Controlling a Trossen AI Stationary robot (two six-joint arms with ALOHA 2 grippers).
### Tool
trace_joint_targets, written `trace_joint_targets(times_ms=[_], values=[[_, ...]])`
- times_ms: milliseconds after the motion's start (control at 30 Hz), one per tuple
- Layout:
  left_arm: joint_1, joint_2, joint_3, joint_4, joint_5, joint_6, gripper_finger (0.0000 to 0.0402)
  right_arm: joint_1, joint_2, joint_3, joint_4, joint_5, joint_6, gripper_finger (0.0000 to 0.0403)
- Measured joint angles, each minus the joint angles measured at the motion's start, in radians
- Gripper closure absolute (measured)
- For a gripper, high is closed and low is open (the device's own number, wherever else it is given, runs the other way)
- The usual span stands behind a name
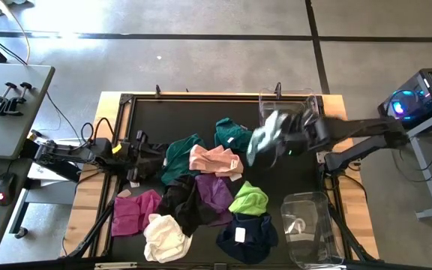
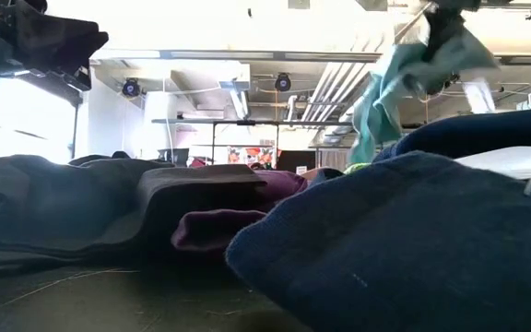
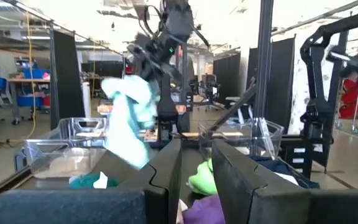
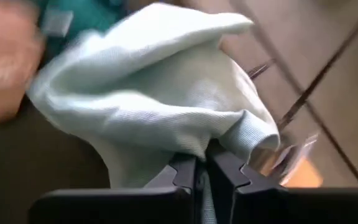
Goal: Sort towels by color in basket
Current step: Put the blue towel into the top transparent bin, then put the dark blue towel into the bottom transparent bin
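Note:
My right gripper point(image 4: 202, 177) is shut on a pale blue towel point(image 1: 263, 135), raised above the table's far right part, next to a clear bin point(image 1: 285, 97). The same towel point(image 3: 132, 118) shows hanging in the left wrist view. On the mat lie two teal towels point(image 1: 182, 154) point(image 1: 231, 133), a peach-pink point(image 1: 216, 160), purple point(image 1: 214, 191), lime green point(image 1: 250, 199), navy point(image 1: 246, 232), black point(image 1: 178, 202), cream point(image 1: 165, 236) and magenta point(image 1: 135, 211) one. My left gripper point(image 1: 147, 154) waits open at the mat's left side, beside the teal towel. My right gripper pinches the pale blue towel between its two fingers by a bunched fold point(image 4: 219, 146); how many layers I cannot tell. The towel is lifted clear of the table and hangs slack below the fingers point(image 2: 385, 83).
A second clear bin point(image 1: 310, 225) stands at the near right corner, holding a pale cloth. The black mat sits in a wooden table frame point(image 1: 88, 202). A desk with a mouse is off the left edge, and a lit computer off the right.

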Motion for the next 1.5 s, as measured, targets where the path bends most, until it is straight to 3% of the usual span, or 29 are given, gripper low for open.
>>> trace_joint_targets(times_ms=[100,267,500,667,1000,1133,1233,1367,1500], values=[[0.0,0.0,0.0,0.011,-0.002,0.0,0.0323,-0.081,-0.001,0.11,-0.04,0.074,-0.068,0.0396],[0.0,0.0,0.0,0.028,-0.003,0.0,0.0323,-0.248,0.008,0.214,-0.034,0.079,-0.237,0.0396],[0.0,0.003,0.0,0.05,-0.004,0.0,0.0323,-0.529,0.038,0.206,-0.037,0.077,-0.508,0.0396],[0.0,0.003,0.0,0.049,-0.004,0.0,0.0323,-0.664,0.14,0.169,-0.034,0.09,-0.635,0.0397],[0.0,0.003,0.0,0.05,-0.003,0.0,0.0323,-0.805,0.363,0.034,0.206,-0.14,-0.99,0.0378],[0.0,0.003,0.0,0.049,-0.003,0.0,0.0323,-0.882,0.398,-0.027,0.331,-0.311,-1.054,0.0347],[0.0,0.003,0.0,0.05,-0.003,0.0,0.0323,-0.931,0.419,-0.059,0.368,-0.355,-1.065,0.0305],[0.0,0.003,0.0,0.05,-0.003,0.0,0.0323,-0.971,0.428,-0.06,0.311,-0.256,-1.077,0.0242],[0.0,0.003,0.0,0.052,-0.003,0.0,0.0323,-0.973,0.421,-0.03,0.208,-0.108,-0.967,0.0206]])
